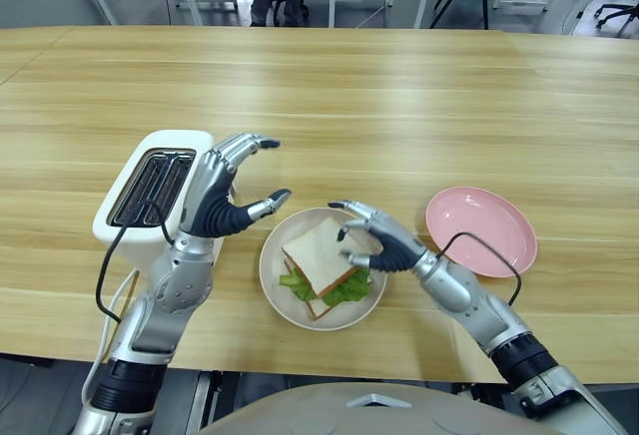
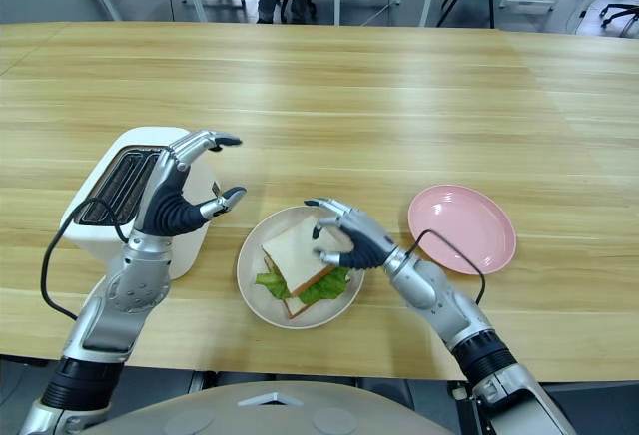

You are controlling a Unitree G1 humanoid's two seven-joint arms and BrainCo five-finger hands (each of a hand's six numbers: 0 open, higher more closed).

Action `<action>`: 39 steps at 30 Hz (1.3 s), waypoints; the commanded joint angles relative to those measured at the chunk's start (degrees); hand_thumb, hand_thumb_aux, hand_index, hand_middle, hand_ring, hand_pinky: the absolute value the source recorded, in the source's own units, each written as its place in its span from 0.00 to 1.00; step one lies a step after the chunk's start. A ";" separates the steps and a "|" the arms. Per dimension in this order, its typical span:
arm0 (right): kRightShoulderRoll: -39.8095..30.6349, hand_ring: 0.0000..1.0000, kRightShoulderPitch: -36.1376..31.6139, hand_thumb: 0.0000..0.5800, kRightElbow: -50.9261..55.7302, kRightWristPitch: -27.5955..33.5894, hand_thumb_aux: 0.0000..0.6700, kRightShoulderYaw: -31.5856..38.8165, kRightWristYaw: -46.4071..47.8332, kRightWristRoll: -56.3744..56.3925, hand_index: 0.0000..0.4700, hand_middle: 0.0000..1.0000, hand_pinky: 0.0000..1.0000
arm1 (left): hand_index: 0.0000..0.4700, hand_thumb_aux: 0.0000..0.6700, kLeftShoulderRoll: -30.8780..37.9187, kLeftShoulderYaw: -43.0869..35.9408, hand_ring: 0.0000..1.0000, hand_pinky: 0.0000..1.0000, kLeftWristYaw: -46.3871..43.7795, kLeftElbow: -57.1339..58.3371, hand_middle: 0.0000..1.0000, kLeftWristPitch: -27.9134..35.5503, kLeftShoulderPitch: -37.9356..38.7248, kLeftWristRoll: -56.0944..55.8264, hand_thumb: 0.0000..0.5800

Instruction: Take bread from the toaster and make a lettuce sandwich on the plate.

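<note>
Table: pale wood, long and wide [image 1: 399,106], with office chairs and desk legs in the room behind.
Toaster: white [image 1: 148,184], at the robot's left, both slots looking empty.
Plate: beige [image 1: 272,273], just right of the toaster, near the table's front edge.
Sandwich: lies on that plate, a top slice [image 1: 318,253] over lettuce [image 1: 349,288] over a bottom slice, so the build looks finished.
Pink plate: [image 1: 479,230] near the beige one on its right, apart from it.
Left hand: [image 1: 222,196] raised beside the toaster, fingers spread wide, holding nothing.
Right hand: [image 1: 384,240] at the sandwich's right edge, fingers loosely bent and parted, fingertips at the top slice; nothing is clasped, and contact cannot be told.
Risk: a fingertip could catch the top slice as the hand pulls away, dragging it askew or pulling lettuce off the plate.
Risk, left: the raised hand is close to the toaster and could nudge it.
Views: the right eye view shows more of the toaster's near wall and a wider gap between the plates; the left eye view sets the left hand beside the toaster.
</note>
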 commanded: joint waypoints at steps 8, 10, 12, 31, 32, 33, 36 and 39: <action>-6.13 1.00 9.63 1.00 -17.51 3.84 1.00 0.43 26.76 35.78 0.98 1.00 1.00 | 0.98 1.00 12.38 -7.30 1.00 1.00 -26.26 -2.72 1.00 -10.48 8.55 -28.38 1.00; -8.98 1.00 13.77 1.00 -19.27 2.22 1.00 0.88 30.28 34.88 0.98 1.00 1.00 | 0.98 1.00 17.42 -10.23 1.00 1.00 -33.25 -3.29 1.00 -8.46 12.40 -30.58 1.00; -9.96 1.00 17.70 1.00 -19.10 -1.05 1.00 -0.13 30.69 31.32 0.98 1.00 1.00 | 0.98 1.00 20.74 -12.54 1.00 1.00 -38.12 -3.28 1.00 -6.34 15.77 -30.16 1.00; -7.56 1.00 24.75 1.00 -9.76 -16.75 1.00 -11.22 -9.36 -42.98 0.98 1.00 1.00 | 0.98 1.00 16.39 -18.61 1.00 1.00 -30.54 5.79 1.00 3.71 13.24 27.32 1.00; -8.18 1.00 24.22 1.00 -9.39 -15.89 1.00 -10.06 -10.70 -44.87 0.98 1.00 1.00 | 0.98 1.00 16.00 -18.69 1.00 1.00 -29.56 6.31 1.00 3.88 12.48 28.36 1.00; -8.73 1.00 23.57 1.00 -8.90 -15.09 1.00 -8.78 -11.78 -46.30 0.98 1.00 1.00 | 0.98 1.00 15.57 -18.87 1.00 1.00 -29.16 6.84 1.00 4.12 11.87 28.76 1.00; -9.15 1.00 21.34 1.00 -6.73 -12.57 1.00 -4.95 -13.01 -47.89 0.98 1.00 1.00 | 0.98 1.00 14.20 -19.69 1.00 1.00 -27.23 9.14 1.00 4.55 9.69 30.40 1.00; -8.41 1.00 18.66 1.00 -3.71 -10.30 1.00 -1.63 -13.31 -47.31 0.98 1.00 1.00 | 0.98 1.00 12.77 -20.45 1.00 1.00 -25.57 11.77 1.00 4.77 7.21 31.59 1.00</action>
